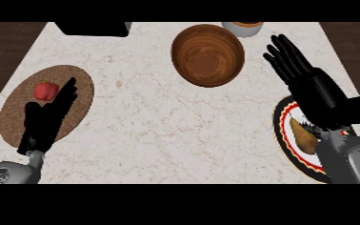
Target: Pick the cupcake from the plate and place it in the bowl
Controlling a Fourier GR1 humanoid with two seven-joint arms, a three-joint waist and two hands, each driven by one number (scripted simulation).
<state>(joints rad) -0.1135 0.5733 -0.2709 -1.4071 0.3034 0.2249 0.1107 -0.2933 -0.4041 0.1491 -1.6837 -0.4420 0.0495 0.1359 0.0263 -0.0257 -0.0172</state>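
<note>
Right hand (318, 91) above plate (283, 132) (open)

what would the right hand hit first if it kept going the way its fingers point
The right hand points up and left, past the wooden bowl; likely the small cup at the far edge, though height is unclear.

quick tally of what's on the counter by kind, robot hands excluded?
Bowls: 1, wooden bowl
Plates: 1, striped-rim plate at right edge
Mats: 1, brown mat at left
Food: 2, red pepper on the mat, brownish item on the plate
Other, cut off at top: 2, black object, cup-like item
Total: 7
</note>
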